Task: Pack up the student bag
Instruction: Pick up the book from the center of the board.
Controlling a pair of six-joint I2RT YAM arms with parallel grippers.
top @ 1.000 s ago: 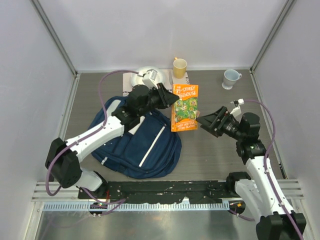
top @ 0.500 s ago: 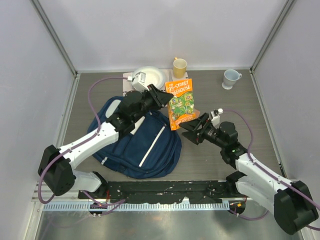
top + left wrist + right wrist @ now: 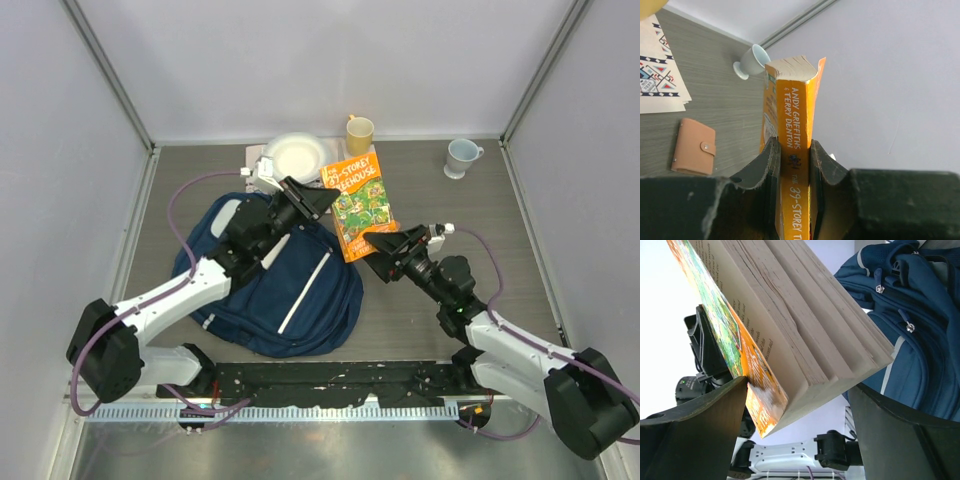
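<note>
Right claw [image 3: 383, 243] has swung in from the right over the last second and now sits at the lower right corner of the paperback book [image 3: 360, 203]; the left arm has drawn back toward its base, uncovering the white bowl [image 3: 295, 157] and tilting the top of the book leftward.

Left claw [image 3: 318, 203] is pinching the orange book by its spine. In the left wrist view both fingers [image 3: 771, 160] press against the spine on either side, just below the authors' names, and the book stands away from the camera with its page block on top.

The right claw is spread. In the right wrist view the book's corner lies between its two fingers [image 3: 700, 415]: the cover runs close along one finger, while the other stands apart from the page edges.

The student bag [image 3: 270, 290] lies flat on the counter [image 3: 395, 318], left of centre and beneath the left arm, front side up with its white stripe showing. The book is held just beside the bag's upper right edge.

At the far edge of the counter stand a yellow cup [image 3: 359, 133] and, well apart to the right, a pale blue cup [image 3: 462, 157]. The left wrist view also shows a tan card wallet [image 3: 693, 146] lying near a patterned sheet [image 3: 660, 75]
</note>
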